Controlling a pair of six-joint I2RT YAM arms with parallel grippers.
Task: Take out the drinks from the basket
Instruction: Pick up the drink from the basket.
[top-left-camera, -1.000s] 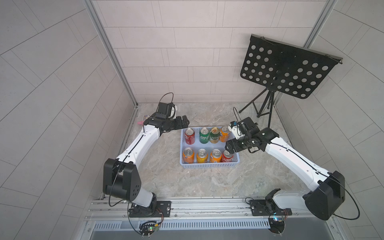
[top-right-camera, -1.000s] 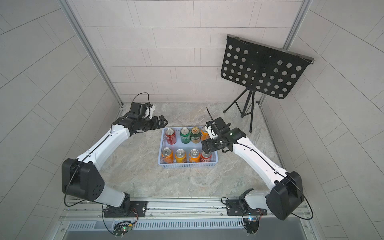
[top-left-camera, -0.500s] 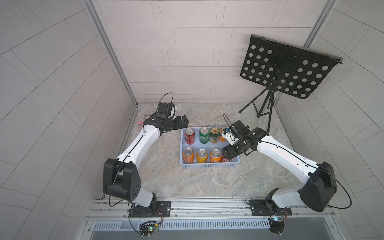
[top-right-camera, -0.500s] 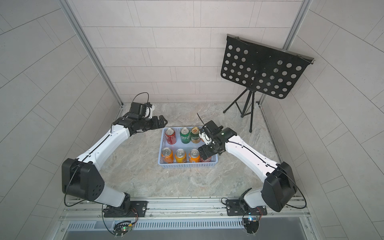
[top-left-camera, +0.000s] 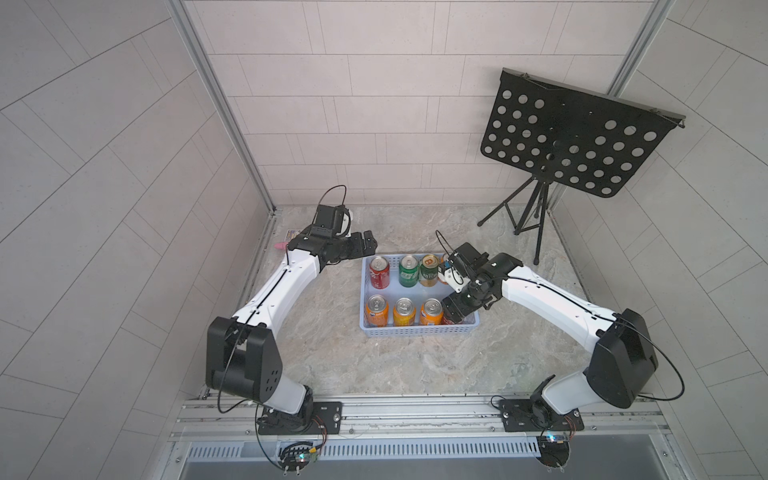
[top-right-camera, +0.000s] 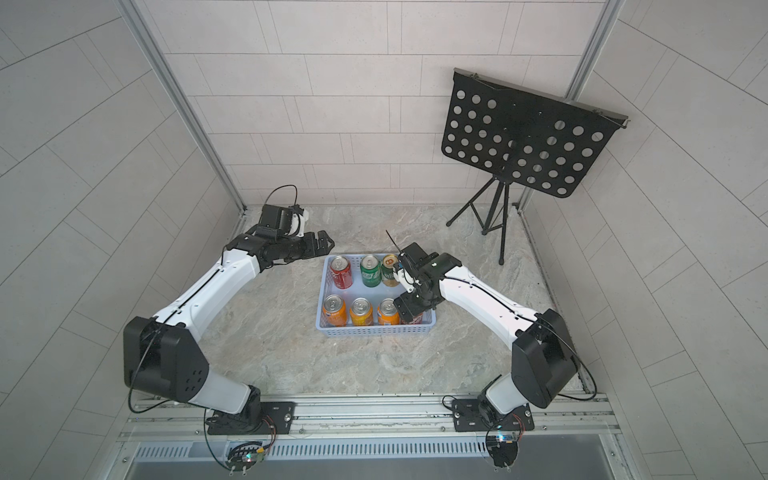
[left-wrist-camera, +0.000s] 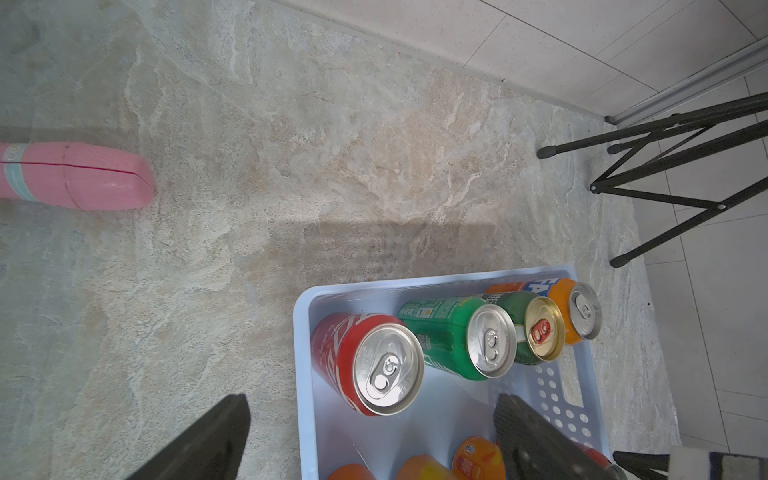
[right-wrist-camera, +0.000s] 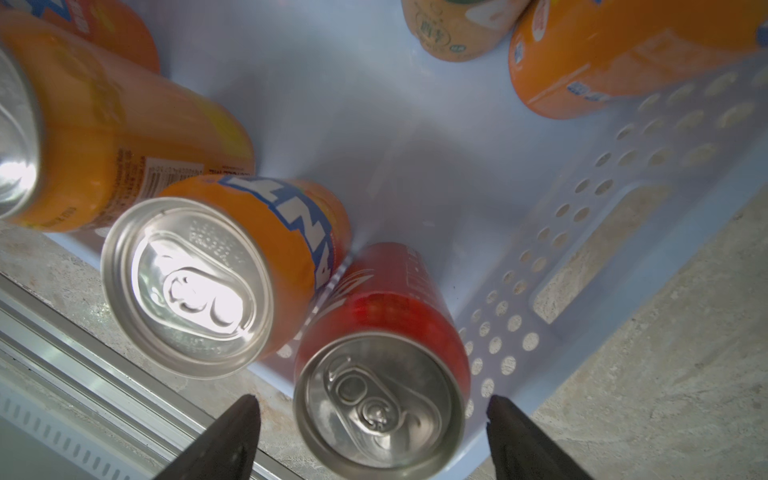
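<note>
Right wrist view: the right claw (right-wrist-camera: 372, 399) stands apart, its tips flanking an upright red can (right-wrist-camera: 382, 316) in the pale blue basket (right-wrist-camera: 540, 249), with an orange can (right-wrist-camera: 266, 232) touching it. The left claw (top-left-camera: 365, 245), also apart, hovers beside the basket.

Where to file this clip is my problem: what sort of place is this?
Likely a robot lab cell: two arms bolted to a rail, plain panel walls on three sides, a basket of cans staged between them.

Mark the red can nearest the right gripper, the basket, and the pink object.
red can (right-wrist-camera: 380, 399): right wrist view, silver top.
basket (top-left-camera: 415, 331): in a top view, near wall.
pink object (left-wrist-camera: 83, 174): left wrist view, rounded end.
</note>
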